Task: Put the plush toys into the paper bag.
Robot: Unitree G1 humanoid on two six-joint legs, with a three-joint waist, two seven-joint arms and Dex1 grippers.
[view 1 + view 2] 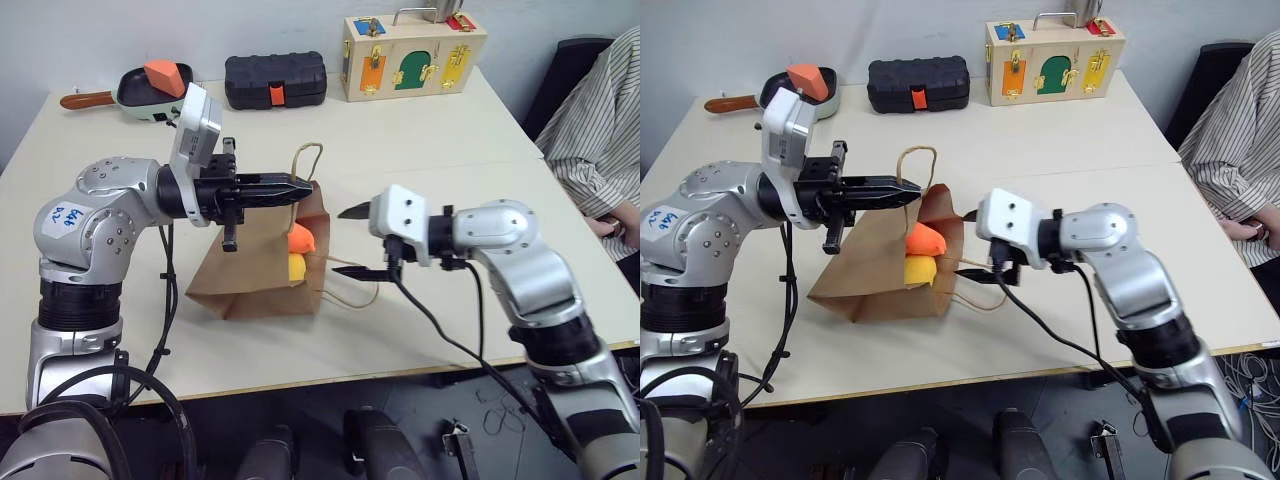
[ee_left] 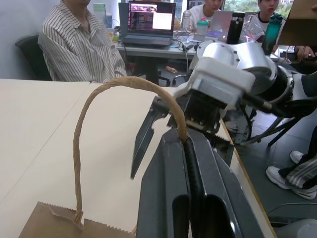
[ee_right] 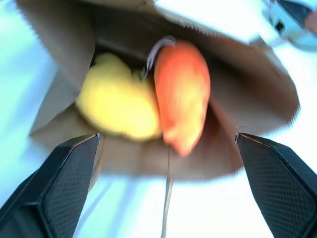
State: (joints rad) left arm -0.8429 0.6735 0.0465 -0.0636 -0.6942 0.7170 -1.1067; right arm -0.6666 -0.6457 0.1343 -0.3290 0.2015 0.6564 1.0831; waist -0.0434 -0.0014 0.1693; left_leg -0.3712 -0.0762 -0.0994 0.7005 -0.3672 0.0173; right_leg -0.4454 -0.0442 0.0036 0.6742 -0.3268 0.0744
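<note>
The brown paper bag (image 1: 250, 272) lies on its side on the table, its mouth facing my right arm. My left gripper (image 1: 305, 187) is shut on the bag's upper cord handle (image 2: 99, 99) and holds the mouth lifted open. Inside the mouth are both plush toys, the orange one (image 1: 301, 238) resting beside the yellow one (image 1: 297, 266). In the right wrist view the yellow toy (image 3: 116, 106) and the orange toy (image 3: 183, 94) sit side by side within the bag. My right gripper (image 1: 343, 241) is open and empty just outside the mouth.
The bag's lower handle (image 1: 352, 296) lies looped on the table under my right gripper. At the back stand a green pan with an orange wedge (image 1: 155, 85), a black ribbed case (image 1: 275, 80) and a wooden latch box (image 1: 412, 55). A person in a striped shirt (image 1: 600, 120) sits at the right.
</note>
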